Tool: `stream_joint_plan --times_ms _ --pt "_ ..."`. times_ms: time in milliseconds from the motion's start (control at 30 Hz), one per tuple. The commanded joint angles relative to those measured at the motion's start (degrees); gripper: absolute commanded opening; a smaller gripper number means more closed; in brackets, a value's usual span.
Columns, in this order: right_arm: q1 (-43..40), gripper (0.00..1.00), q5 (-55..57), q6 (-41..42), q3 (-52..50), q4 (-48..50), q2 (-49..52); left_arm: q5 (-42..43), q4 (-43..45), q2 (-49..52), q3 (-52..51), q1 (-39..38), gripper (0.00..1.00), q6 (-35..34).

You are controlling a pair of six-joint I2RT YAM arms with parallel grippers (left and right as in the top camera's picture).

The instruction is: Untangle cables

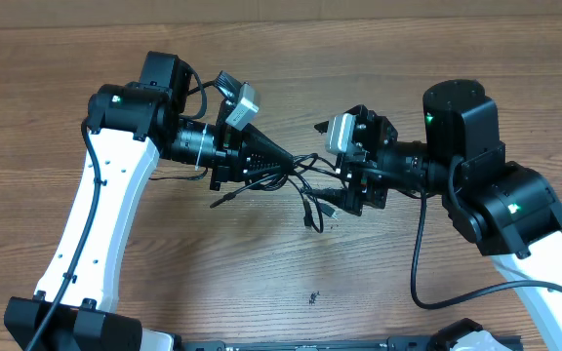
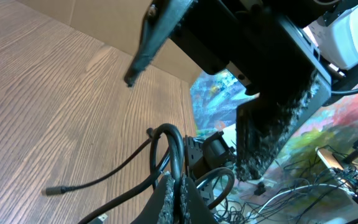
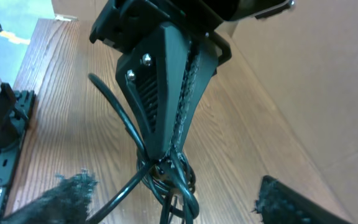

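Observation:
The cables (image 1: 305, 188) are thin black cords knotted together high above the table between my two arms. Loose plug ends trail down to the left (image 1: 220, 202) and toward the front (image 1: 312, 225). My left gripper (image 1: 286, 159) points right and is shut on the knot; in its wrist view the pads (image 2: 168, 198) pinch a cable loop (image 2: 169, 140). My right gripper (image 1: 328, 168) faces it, open. In the right wrist view its frayed fingers (image 3: 67, 193) stand wide on either side of the knot (image 3: 169, 177) without touching it.
Wood-grain table (image 1: 261, 283) all round. A small dark speck (image 1: 314, 297) lies near the front. Thick black arm wires (image 1: 418, 263) loop beside the right arm. A cable plug (image 2: 58, 189) hangs in the air by the left gripper.

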Motion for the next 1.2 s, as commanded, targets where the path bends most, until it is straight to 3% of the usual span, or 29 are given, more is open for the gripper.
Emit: stream_joint_plan --times_ms 0,167,333,700,1167 --pt "-0.09 0.74 -0.57 0.00 0.15 0.74 -0.26 3.43 -0.07 -1.18 0.96 -0.39 0.04 2.58" --pt "-0.07 0.47 -1.25 0.04 0.15 0.66 -0.24 8.63 0.66 -1.18 0.96 -0.76 0.04 2.58" --pt "-0.07 0.33 -1.97 0.04 0.15 -0.37 -0.24 11.91 1.42 -1.18 0.96 -0.76 0.04 2.56" --pt "-0.07 0.27 -3.34 0.07 0.15 -2.29 -0.24 11.91 3.61 -1.18 0.96 -0.74 0.04 1.25" --pt "-0.07 0.27 -6.78 0.04 0.15 -5.75 -0.24 11.87 23.89 -1.18 0.96 0.42 0.04 -19.43"
